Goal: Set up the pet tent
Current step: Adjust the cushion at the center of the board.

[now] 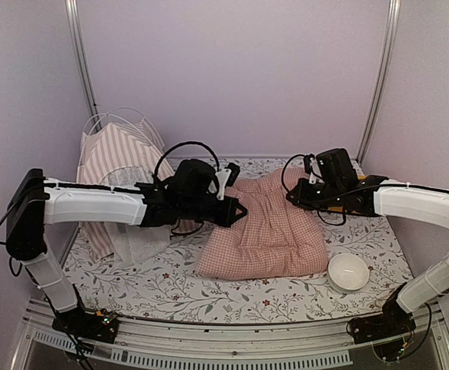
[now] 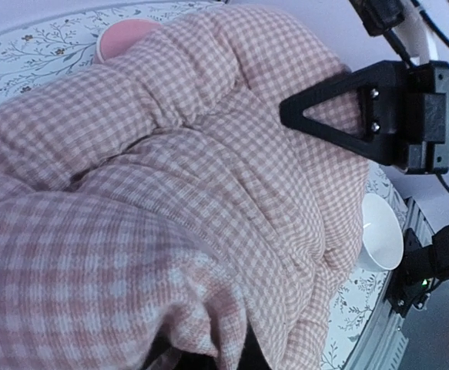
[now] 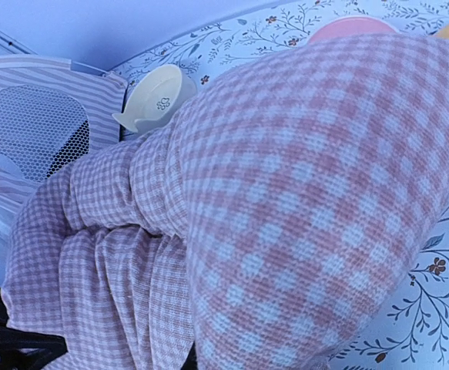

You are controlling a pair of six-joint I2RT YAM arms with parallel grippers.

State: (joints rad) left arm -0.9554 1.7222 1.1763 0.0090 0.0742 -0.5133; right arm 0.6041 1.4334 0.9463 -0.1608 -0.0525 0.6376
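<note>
The pet tent (image 1: 120, 158) stands upright at the back left, pink-and-white striped fabric with thin white poles arching over it. Its black mesh window (image 3: 31, 131) shows in the right wrist view. A pink checked cushion (image 1: 266, 227) lies in the middle of the table. My left gripper (image 1: 239, 210) is shut on the cushion's left edge, with fabric bunched over its jaws. At the cushion's far right corner my right gripper (image 1: 295, 194) is shut on it. That corner is raised and fills the right wrist view (image 3: 309, 200). Neither gripper touches the tent.
A white bowl (image 1: 348, 271) stands near the front right, beside the cushion. A cream bowl (image 3: 159, 96) sits between the cushion and the tent. A pink bowl (image 2: 120, 38) lies behind the cushion. The floral table cover (image 1: 170, 289) is bare at the front.
</note>
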